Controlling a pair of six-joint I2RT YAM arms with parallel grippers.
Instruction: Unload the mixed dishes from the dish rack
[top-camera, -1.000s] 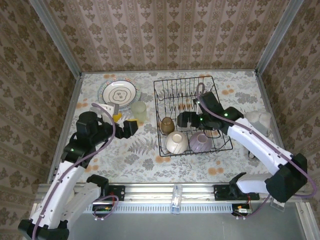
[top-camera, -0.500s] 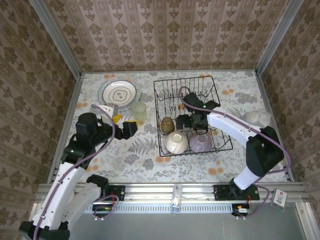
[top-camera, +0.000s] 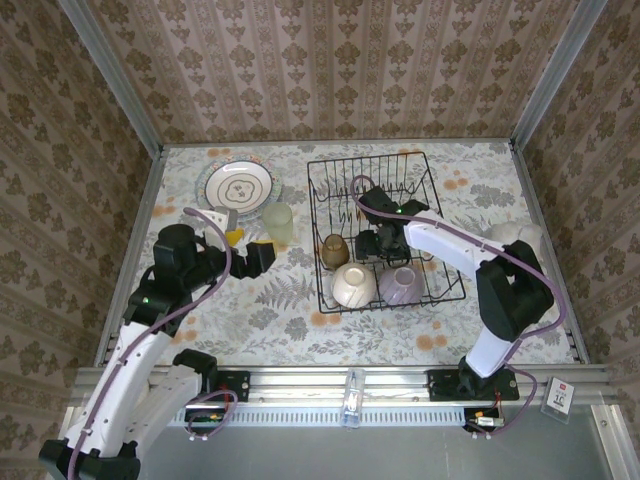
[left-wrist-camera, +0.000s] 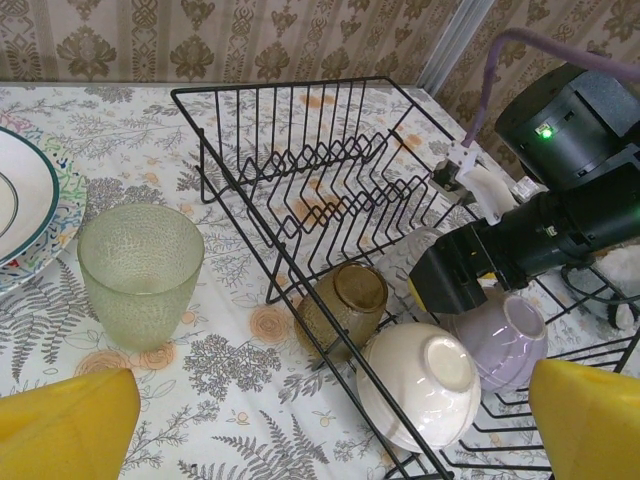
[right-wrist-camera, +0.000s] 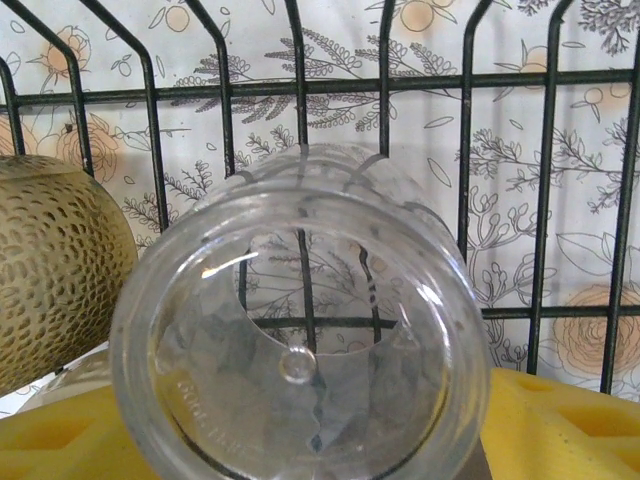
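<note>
On the far left of the table I see a patterned plate (top-camera: 237, 184) lying flat, and just beside it a pale-green cup (top-camera: 277, 222) standing upright, mouth up. My left claw (top-camera: 262, 255) hovers near that cup, spread wide and holding nothing; in its wrist view the yellow pads (left-wrist-camera: 65, 425) sit at opposite bottom corners.

Next comes the black wire rack (top-camera: 420, 165). Along its near side, an amber cup (left-wrist-camera: 345, 310) leans tilted with its base facing up. A cream bowl (left-wrist-camera: 420, 380) and a lilac bowl (left-wrist-camera: 500, 335) sit side by side, both upturned, feet toward the camera.

My right claw (top-camera: 372, 243) is down inside the rack behind those bowls. In its wrist view a clear glass (right-wrist-camera: 300, 330) lies between the yellow pads (right-wrist-camera: 560, 430), beside the amber cup. Its long axis runs straight away from the claw, with one round end facing the lens and the other toward the rack's wires. I cannot tell whether the pads are pinching it.
</note>
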